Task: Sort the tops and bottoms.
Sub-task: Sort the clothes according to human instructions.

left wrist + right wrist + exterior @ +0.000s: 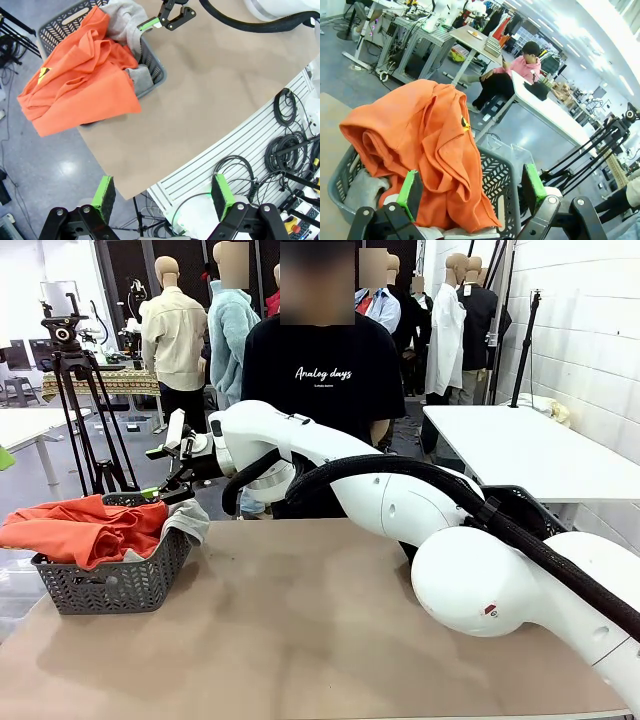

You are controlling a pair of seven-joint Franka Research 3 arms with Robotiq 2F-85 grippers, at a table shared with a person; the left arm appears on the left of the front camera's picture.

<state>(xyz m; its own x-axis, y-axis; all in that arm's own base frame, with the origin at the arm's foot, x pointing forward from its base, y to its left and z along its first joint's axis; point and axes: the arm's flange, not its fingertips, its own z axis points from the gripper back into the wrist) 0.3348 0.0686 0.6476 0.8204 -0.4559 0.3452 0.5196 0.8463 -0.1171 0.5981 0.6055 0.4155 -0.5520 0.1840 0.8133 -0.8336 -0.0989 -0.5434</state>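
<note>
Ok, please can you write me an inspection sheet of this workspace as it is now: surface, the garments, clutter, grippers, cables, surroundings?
Surface: tan table, bare across the middle.
Job's things: orange-red garment piled in the grey basket at the table's left end, hanging over its rim; light grey garment under it, also in the basket. Black bottoms: nothing seen.
Clutter: nothing seen.
Grippers: right gripper open, at the basket's rim, holding nothing; left gripper open, high above the table edge.
Cables: black hose along the right arm; coiled cables beside the table.
Surroundings: a person in a black T-shirt at the far side; tripod; white tables.
</note>
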